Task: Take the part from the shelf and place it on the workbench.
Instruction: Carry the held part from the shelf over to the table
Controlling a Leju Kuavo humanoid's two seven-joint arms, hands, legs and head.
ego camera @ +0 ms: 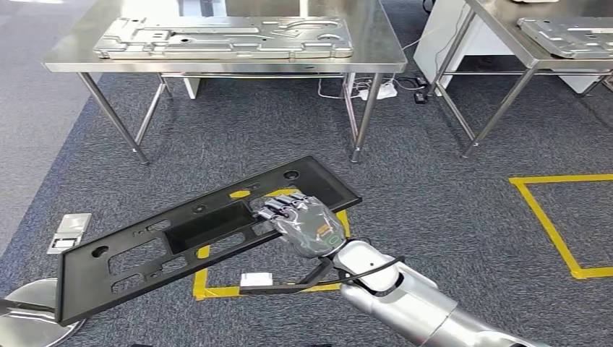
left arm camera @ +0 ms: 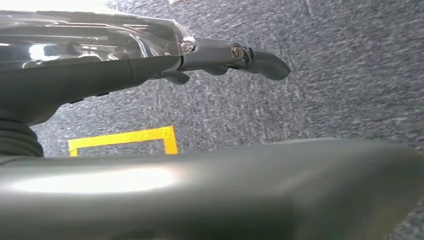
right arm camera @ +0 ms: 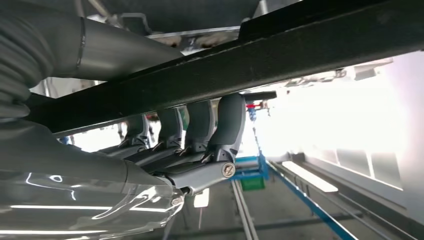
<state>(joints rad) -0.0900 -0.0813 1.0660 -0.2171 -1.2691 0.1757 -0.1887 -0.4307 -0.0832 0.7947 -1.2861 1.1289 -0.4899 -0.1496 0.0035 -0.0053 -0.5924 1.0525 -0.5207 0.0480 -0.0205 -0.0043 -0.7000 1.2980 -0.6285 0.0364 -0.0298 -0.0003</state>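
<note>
Black and flat, the long part [ego camera: 195,231] hangs tilted above the grey carpet [ego camera: 434,195], short of the steel bench [ego camera: 217,61] that already carries a silver panel [ego camera: 224,37]. The right hand [ego camera: 303,224] grips its near edge, fingers [right arm camera: 227,120] hooked over the rim. The left hand [left arm camera: 235,57] lies under the part's other end; its fingers hold nothing. Yellow floor tape [ego camera: 549,224] lies beneath.

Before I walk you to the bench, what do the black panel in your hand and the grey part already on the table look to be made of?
The black panel: matte black, with cut-out slots and holes, probably moulded plastic or coated sheet metal; I cannot tell which. Right hand grips it. The grey part: bare, dull silver with stamped ridges, likely pressed metal. The table looks like brushed stainless steel, faintly reflective.
</note>
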